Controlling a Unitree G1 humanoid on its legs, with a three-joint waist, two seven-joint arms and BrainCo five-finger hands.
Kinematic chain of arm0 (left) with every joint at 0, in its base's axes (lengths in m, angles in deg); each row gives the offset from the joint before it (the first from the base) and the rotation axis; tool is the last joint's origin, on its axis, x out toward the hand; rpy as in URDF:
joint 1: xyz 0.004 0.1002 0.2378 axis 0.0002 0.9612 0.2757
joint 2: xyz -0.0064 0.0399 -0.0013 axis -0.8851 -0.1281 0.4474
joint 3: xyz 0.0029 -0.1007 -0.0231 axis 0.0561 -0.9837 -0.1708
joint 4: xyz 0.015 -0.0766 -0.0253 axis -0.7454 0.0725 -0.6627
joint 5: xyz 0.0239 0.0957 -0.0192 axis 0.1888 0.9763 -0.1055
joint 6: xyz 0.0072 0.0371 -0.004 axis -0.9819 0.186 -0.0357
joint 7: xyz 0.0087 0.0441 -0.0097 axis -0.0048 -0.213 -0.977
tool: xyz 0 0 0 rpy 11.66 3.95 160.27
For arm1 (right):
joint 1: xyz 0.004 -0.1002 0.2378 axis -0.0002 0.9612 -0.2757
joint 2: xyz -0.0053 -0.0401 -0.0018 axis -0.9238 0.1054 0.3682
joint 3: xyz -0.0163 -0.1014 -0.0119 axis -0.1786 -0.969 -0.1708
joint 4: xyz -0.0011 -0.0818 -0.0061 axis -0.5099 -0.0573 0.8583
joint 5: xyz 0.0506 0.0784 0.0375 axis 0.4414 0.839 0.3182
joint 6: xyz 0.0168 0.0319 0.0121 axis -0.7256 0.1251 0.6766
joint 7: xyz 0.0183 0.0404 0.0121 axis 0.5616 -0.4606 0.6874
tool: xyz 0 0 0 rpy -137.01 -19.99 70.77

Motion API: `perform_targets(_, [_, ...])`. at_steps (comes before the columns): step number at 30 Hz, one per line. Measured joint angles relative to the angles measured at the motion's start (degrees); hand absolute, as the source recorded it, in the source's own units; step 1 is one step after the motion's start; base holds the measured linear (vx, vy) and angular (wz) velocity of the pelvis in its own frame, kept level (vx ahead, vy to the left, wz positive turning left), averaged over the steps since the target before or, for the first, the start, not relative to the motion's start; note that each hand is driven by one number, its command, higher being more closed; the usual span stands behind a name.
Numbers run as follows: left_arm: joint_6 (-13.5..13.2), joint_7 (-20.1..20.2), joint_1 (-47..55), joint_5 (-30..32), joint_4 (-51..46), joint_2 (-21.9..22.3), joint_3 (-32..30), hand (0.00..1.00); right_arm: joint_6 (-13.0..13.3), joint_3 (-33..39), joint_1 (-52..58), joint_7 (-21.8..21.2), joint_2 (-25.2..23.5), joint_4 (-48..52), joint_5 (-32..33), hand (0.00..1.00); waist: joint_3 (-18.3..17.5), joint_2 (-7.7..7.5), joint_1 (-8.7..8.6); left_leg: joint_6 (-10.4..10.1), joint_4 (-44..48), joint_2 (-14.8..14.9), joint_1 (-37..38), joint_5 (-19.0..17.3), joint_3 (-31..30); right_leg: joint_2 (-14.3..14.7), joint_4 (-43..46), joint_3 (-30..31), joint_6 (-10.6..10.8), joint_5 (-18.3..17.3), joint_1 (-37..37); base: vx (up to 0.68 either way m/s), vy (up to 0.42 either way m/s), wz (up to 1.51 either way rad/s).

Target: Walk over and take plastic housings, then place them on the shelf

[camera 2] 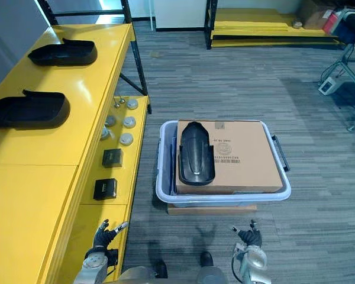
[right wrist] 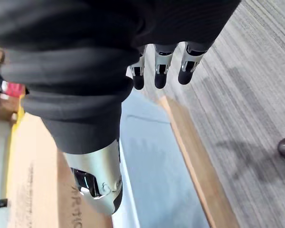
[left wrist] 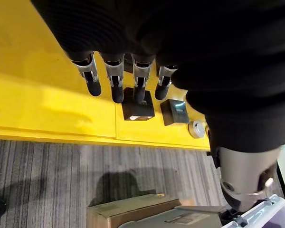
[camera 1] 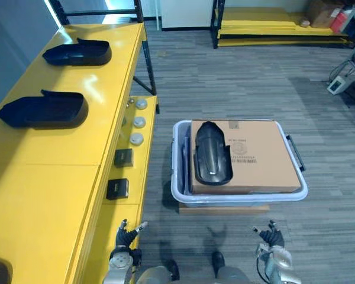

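**A:** We're standing over the bin [camera 1: 242, 199], and one black housing [camera 1: 212, 152] lies on top of the cardboard box [camera 1: 260, 160] inside it, untouched.

**B:** And look at the yellow shelf [camera 1: 59, 171] on our left. Three are up there already, the far housing [camera 1: 78, 53], the middle housing and one partly in view at the near left corner, well apart from each other.

**A:** So we'd call that three placed and one to go, as far as we can see.

**B:** Hands? Our left hand [camera 1: 125, 236] hangs low beside the shelf's edge, fingers [left wrist: 116, 80] straight and loose, gripping nothing.

**A:** Same with our right hand [camera 1: 271, 236], low near the bin's front, fingers [right wrist: 160, 66] relaxed and empty.

**B:** So the reach hasn't begun. We reckon we have to bend in, take that one off the box, turn left and set it on the free yellow stretch nearest us.
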Motion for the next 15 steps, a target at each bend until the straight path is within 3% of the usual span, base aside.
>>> perform_targets(6, [0.0,0.1,2.2,0.0,-0.4,0.2,-0.6,0.00,0.4,8.6,0.8,2.9,0.1,6.7,0.4,0.00,-1.0,0.37,0.06,0.2,-1.9,0.0,2.7,0.1,-0.4,0.3,-0.6,-0.3,0.1,0.2,1.7,0.08,0.006,-0.10])
perform_targets(10, [0.0,0.2,4.4,0.0,-1.5,0.8,-2.4,0.00,0.7,13.4,3.1,6.1,0.3,18.1,0.9,0.00,-2.5,0.18,-0.09,0.5,-3.5,0.0,3.8,0.3,-0.6,0.0,-0.9,-1.7,0.1,0.3,2.2,0.03,0.007,0.02])
perform_targets(15, [0.0,0.2,5.7,0.1,-1.5,0.9,-4.5,0.00,1.6,13.7,2.6,8.5,1.7,29.4,-0.7,0.00,-3.4,-0.79,-0.08,0.9,-3.6,-0.4,3.7,0.6,-1.2,-0.3,-1.4,-2.8,0.1,0.3,2.6,-0.02,-0.012,0.07])
